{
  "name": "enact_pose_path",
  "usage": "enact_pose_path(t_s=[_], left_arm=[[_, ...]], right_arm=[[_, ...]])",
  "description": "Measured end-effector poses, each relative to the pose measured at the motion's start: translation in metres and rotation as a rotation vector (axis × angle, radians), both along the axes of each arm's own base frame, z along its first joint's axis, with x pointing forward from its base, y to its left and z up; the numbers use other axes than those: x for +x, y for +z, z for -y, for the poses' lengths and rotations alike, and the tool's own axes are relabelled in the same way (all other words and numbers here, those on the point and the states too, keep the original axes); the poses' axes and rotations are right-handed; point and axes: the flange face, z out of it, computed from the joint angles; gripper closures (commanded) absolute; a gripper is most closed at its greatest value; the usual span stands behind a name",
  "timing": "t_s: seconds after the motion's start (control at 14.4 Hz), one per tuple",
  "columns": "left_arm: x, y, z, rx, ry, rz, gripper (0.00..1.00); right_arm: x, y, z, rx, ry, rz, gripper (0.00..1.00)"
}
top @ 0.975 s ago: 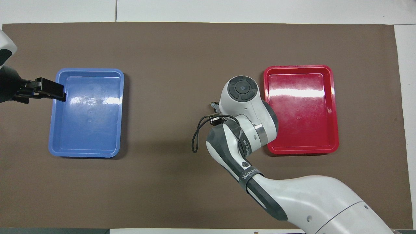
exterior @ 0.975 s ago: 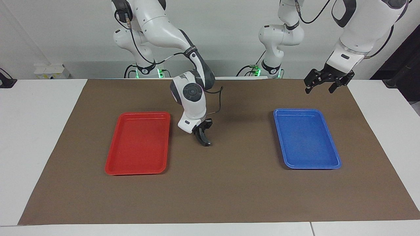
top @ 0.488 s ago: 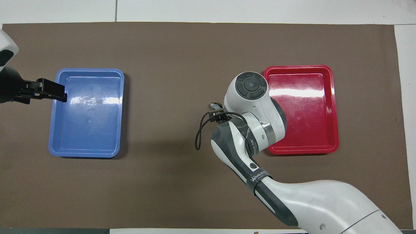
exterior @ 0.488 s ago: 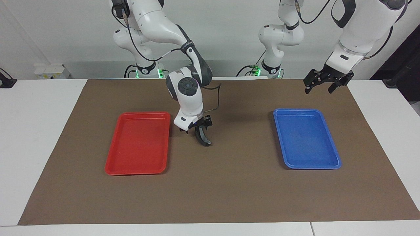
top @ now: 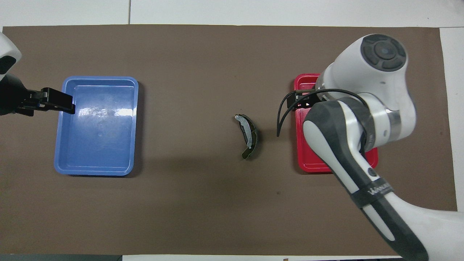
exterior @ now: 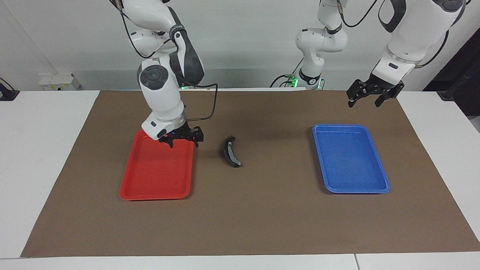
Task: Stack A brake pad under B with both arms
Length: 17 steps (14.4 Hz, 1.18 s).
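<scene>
B (exterior: 230, 152), the crescent pad, lies on the surface just beside the right gripper (exterior: 182, 139), whose released fingers hover empty over the red tray (exterior: 157, 187); the left gripper (exterior: 369, 96) waits open, so stacking looks finished.

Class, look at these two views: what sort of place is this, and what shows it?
Probably a robotics lab: two white arms, right gripper and left gripper, a brown mat, a red tray and blue tray.

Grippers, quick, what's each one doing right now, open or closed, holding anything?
Left gripper: open, empty, up in the air by the blue tray.
Right gripper: open, empty, over the red tray; the curved brake pad lies free on the mat.
</scene>
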Motion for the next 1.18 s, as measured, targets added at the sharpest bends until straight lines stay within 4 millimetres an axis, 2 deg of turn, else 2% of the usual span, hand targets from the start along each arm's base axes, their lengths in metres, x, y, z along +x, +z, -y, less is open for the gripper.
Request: enact_pose_path(t_s=[0.28, 0.49, 0.56, 0.63, 0.77, 0.98, 1.18], left_arm=[[0.0, 0.0, 0.0, 0.0, 0.0, 0.0, 0.0], [0.0, 0.0, 0.0, 0.0, 0.0, -0.001, 0.0], [0.0, 0.0, 0.0, 0.0, 0.0, -0.001, 0.0], [0.0, 0.0, 0.0, 0.0, 0.0, -0.001, 0.01], [0.0, -0.001, 0.0, 0.0, 0.0, -0.002, 0.0], [0.0, -0.001, -0.002, 0.0, 0.003, -0.003, 0.01], [0.0, -0.001, -0.003, 0.0, 0.005, -0.004, 0.01]], right_arm=[[-0.003, 0.051, 0.084, -0.003, -0.006, -0.071, 0.0], [-0.022, 0.091, 0.149, 0.007, -0.039, -0.071, 0.0], [-0.03, 0.104, 0.164, 0.003, -0.042, -0.068, 0.0], [-0.039, 0.114, 0.174, -0.009, -0.029, -0.066, 0.0], [-0.05, 0.122, 0.177, -0.024, 0.005, -0.065, 0.0], [-0.062, 0.116, 0.173, -0.034, 0.019, -0.085, 0.0], [-0.065, 0.114, 0.177, -0.07, 0.024, -0.081, 0.0]])
